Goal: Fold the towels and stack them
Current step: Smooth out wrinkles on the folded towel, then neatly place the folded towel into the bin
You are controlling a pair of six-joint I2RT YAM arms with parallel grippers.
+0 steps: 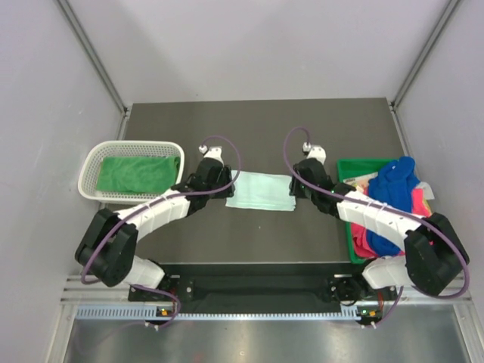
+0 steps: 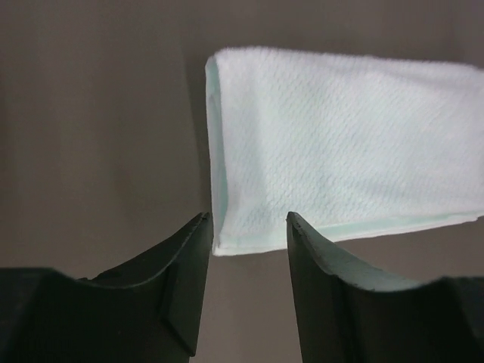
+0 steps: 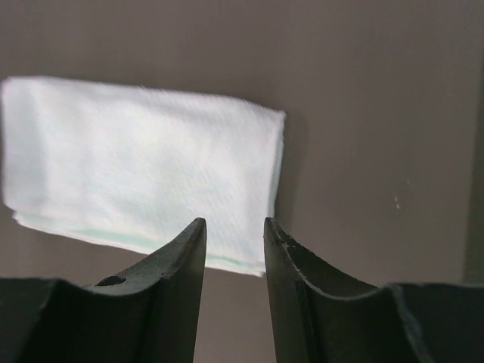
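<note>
Dark grey table (image 1: 257, 242), grey walls (image 1: 249, 45) round it. L gripper (image 2: 249, 219) & R gripper (image 3: 234, 223): jaws apart on both, nothing pinched. Mint towel (image 1: 261, 191) lies folded flat btwn them, L at its 9 o'clock, R at 3, prob. so each can take an end. Green towel (image 1: 134, 172) sits in white basket (image 1: 89, 170) at 9, likely the done pile. Blue towel (image 1: 395, 178) & pink towel (image 1: 361, 234) are heaped in bin (image 1: 346, 168) at 3.
</note>
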